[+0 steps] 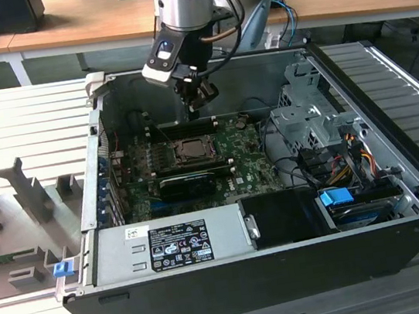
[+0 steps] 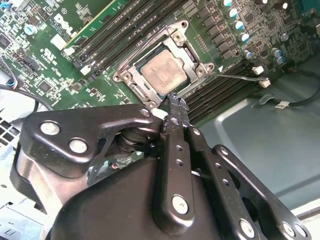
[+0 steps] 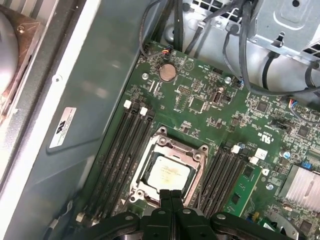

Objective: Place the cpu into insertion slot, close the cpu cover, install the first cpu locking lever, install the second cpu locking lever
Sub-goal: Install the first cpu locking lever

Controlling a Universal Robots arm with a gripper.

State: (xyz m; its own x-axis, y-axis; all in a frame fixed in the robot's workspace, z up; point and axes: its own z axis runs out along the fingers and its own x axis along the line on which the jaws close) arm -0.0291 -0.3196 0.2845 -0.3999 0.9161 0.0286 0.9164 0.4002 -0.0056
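Silvery-beige square cpu point(image 3: 169, 174) seated in metal-rimmed insertion slot point(image 3: 144, 169); black gripper point(image 3: 170, 196) pinched closed.

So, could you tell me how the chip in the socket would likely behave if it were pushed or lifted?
The chip looks thin, flat and metal-faced, so probably stiff and light. Its smooth face may be slippery. The metal frame lies around it, so a sideways push would likely not shift it.
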